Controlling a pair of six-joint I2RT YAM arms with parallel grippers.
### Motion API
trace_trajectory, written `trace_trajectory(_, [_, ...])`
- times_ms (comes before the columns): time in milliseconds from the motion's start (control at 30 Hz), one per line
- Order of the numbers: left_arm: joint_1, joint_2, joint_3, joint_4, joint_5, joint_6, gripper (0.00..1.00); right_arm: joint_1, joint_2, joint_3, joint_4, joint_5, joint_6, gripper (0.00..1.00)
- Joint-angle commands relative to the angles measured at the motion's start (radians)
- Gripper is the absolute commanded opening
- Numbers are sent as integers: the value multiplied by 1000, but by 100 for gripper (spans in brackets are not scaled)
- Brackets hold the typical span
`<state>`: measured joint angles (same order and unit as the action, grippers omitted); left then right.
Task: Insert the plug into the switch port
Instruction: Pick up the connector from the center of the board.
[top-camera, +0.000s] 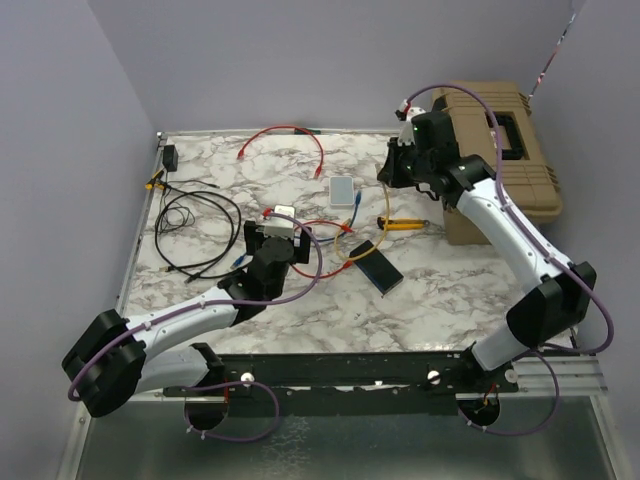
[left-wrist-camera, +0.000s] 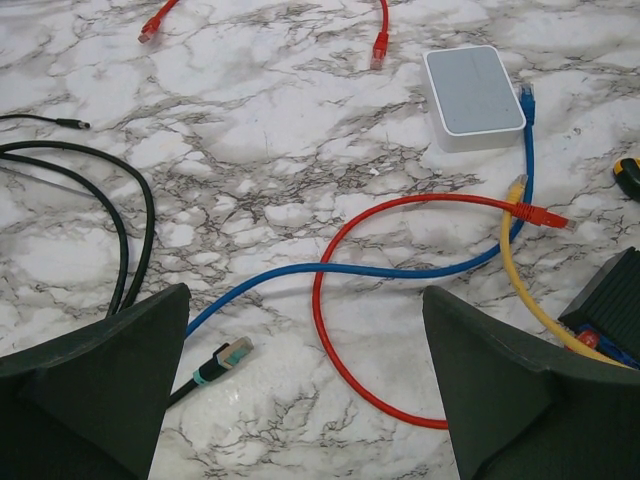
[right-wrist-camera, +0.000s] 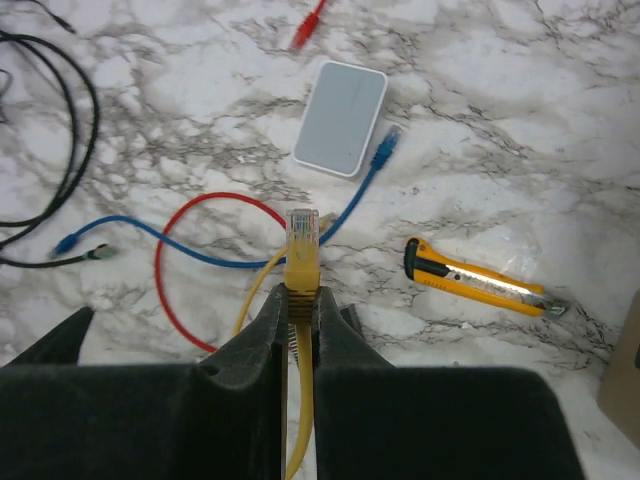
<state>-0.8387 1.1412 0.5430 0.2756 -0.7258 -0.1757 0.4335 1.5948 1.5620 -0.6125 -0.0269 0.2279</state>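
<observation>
A: R gripper (right-wrist-camera: 300, 300)?
B: We see it pinched tight on the yellow plug (right-wrist-camera: 302, 238). L gripper (left-wrist-camera: 305, 300) is spread wide, holding nothing.
A: Where's the switch (top-camera: 375, 266)?
B: Flat on the marble table (top-camera: 440, 300), btwn the arms. We can't read any print.

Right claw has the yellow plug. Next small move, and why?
Probably bring the right claw back and down toward the switch: it is shut on the yellow plug, raised off the table, and the switch is within its wrist view.
</observation>
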Motion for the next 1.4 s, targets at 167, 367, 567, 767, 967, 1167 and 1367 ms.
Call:
trace_trajectory(167, [4,-37,-17,30,17,-17,99,1,-319,-118,89,-231,46,1])
trace_trajectory(367, [4,-62,-19,32,44,-31,99,21,-289,-317,88,-219,82,1])
trace_trajectory(567, [3,-87,-15,30,93,-50,99,76,-237,-527,164,-218,144,1])
trace_trajectory(767, [3,-105,8,-3,159,-77,99,186,-213,-552,178,-210,178,1])
trace_trajectory(967, [3,-170,9,-52,299,-148,99,293,-281,-556,200,9,340,1])
trace_trajectory(1167, [-4,-208,-22,-59,448,-236,99,410,-279,-619,265,251,521,1])
trace_trajectory(1367, [-35,-238,-81,-29,499,-282,93,483,-253,-665,316,408,669,1])
